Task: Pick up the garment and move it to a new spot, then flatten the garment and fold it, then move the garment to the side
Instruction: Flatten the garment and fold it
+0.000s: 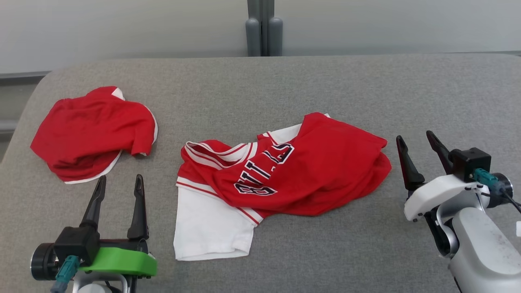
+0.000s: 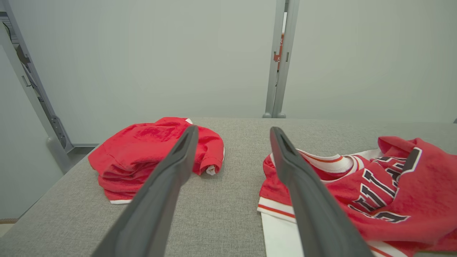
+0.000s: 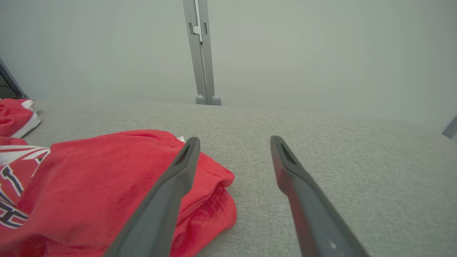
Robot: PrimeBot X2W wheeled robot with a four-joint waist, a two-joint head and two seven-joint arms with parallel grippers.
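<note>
A red and white jersey [image 1: 285,175] with black lettering lies crumpled in the middle of the grey table, a white part [image 1: 207,228] spread toward the front. The same garment [image 2: 385,185] is to the right in the left wrist view, and its red edge [image 3: 107,192] is to the left in the right wrist view. My left gripper [image 1: 119,184] stands open at the front left, empty, just left of the jersey. Open and empty too, my right gripper [image 1: 417,141] hovers just right of the jersey's red edge.
A second red garment [image 1: 95,130] lies bundled at the table's left [image 2: 153,153]. The grey fabric table [image 1: 325,81] has rounded far corners. A grey post [image 1: 263,28] stands behind it against a pale wall.
</note>
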